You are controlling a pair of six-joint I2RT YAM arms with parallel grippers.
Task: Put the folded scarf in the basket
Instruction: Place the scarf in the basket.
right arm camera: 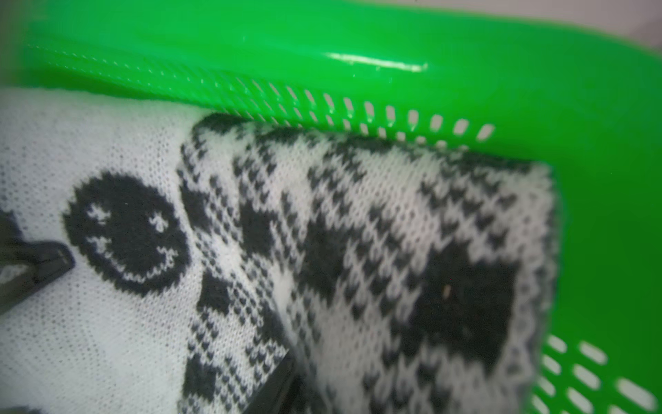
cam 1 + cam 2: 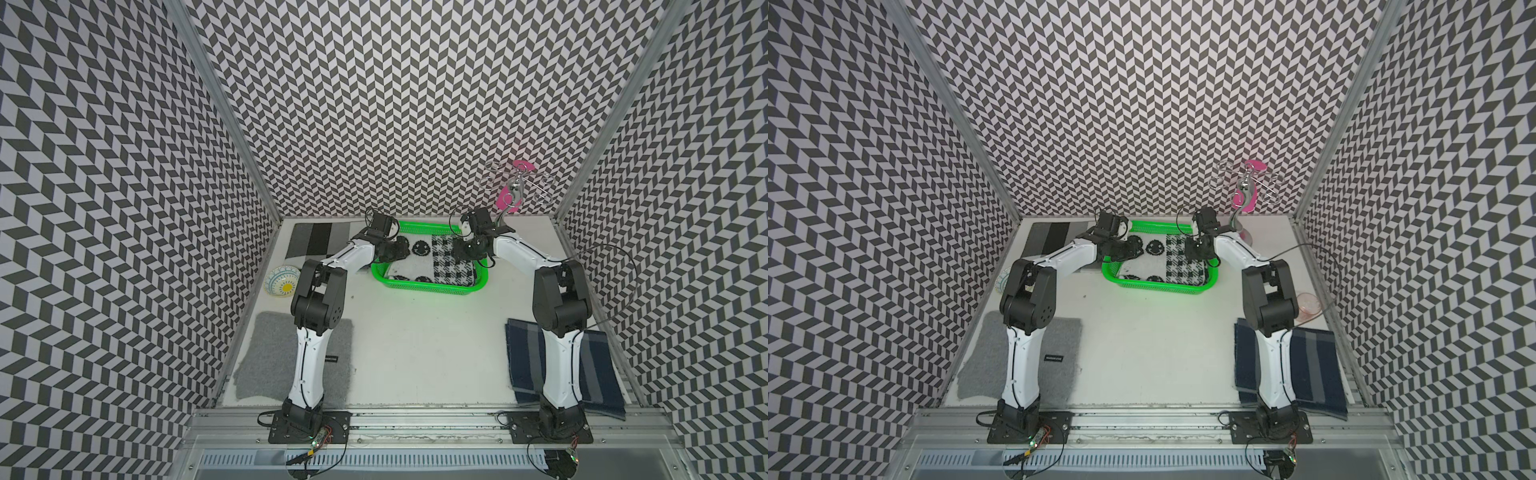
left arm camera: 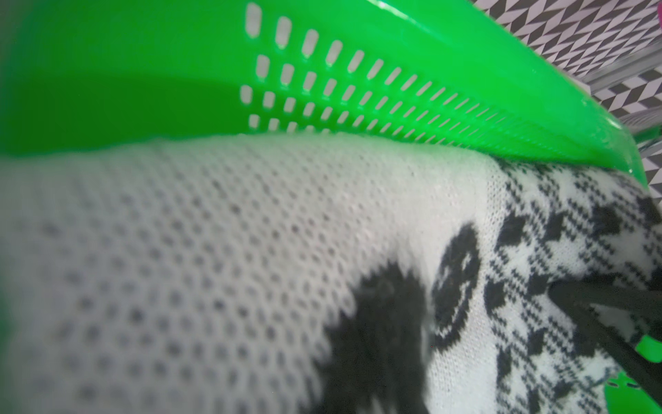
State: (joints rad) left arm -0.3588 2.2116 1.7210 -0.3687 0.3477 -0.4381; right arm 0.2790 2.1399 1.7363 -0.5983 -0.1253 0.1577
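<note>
The folded scarf (image 2: pixel 432 259), white knit with black smiley faces and a black-and-white check end, lies flat inside the bright green basket (image 2: pixel 432 287) at the back middle of the table. My left gripper (image 2: pixel 392 249) is down on the scarf's smiley end. In the right wrist view its fingers (image 1: pixel 46 261) show slightly apart on the knit. My right gripper (image 2: pixel 463 249) is on the check end. Seen from the left wrist, its fingers (image 3: pixel 609 299) spread in a V over the scarf (image 3: pixel 215 233), holding nothing. One of its own fingers (image 1: pixel 276 383) rests beside a fold.
A patterned bowl (image 2: pixel 282 282) and a grey felt cloth (image 2: pixel 270 357) lie left. A grey-and-black striped cloth (image 2: pixel 309 241) lies behind the left arm. A dark blue striped cloth (image 2: pixel 598 374) lies under the right arm. A wire stand (image 2: pixel 517 187) is at the back right, a pink dish (image 2: pixel 1308 305) by the right wall.
</note>
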